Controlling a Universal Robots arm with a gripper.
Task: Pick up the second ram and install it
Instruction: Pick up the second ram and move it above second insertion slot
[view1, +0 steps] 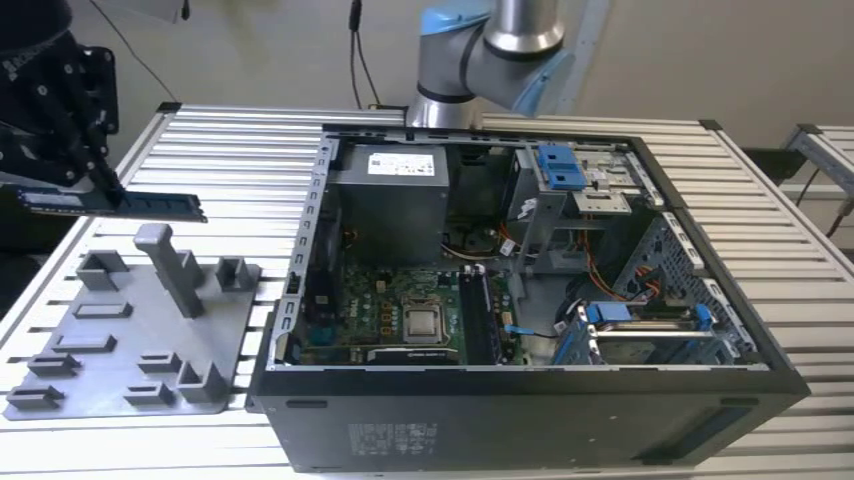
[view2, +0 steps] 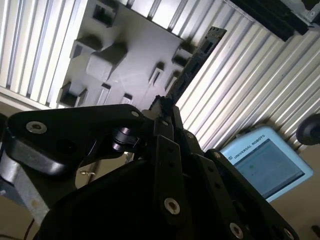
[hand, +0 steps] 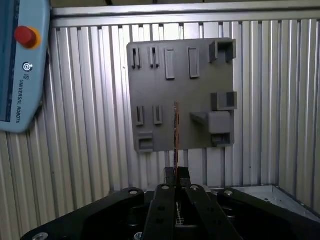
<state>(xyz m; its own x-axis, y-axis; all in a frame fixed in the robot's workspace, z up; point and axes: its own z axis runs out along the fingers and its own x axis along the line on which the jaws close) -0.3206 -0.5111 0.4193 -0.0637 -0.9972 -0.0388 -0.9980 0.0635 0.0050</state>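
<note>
My gripper (view1: 96, 198) hangs at the exterior view's far left, shut on the second ram (view1: 167, 206). The ram is a thin dark board held level above the grey holder plate (view1: 134, 335), sticking out toward the open computer case (view1: 534, 400). In the second wrist view the ram (view2: 196, 59) reaches out from my gripper (view2: 164, 102) over the holder plate (view2: 127, 47). It appears edge-on in the first wrist view as a thin line (hand: 176, 127) rising from my gripper (hand: 176, 172) across the plate (hand: 180, 65). The black memory slots (view1: 478, 318) lie on the motherboard inside the case.
The case lies open on a slatted aluminium table (view1: 240, 150), with a power supply (view1: 390, 200), a bare processor socket (view1: 424, 323) and blue drive brackets (view1: 561, 168). The arm's base (view1: 487, 45) stands behind the case. A teach pendant (hand: 20, 65) lies beside the holder plate.
</note>
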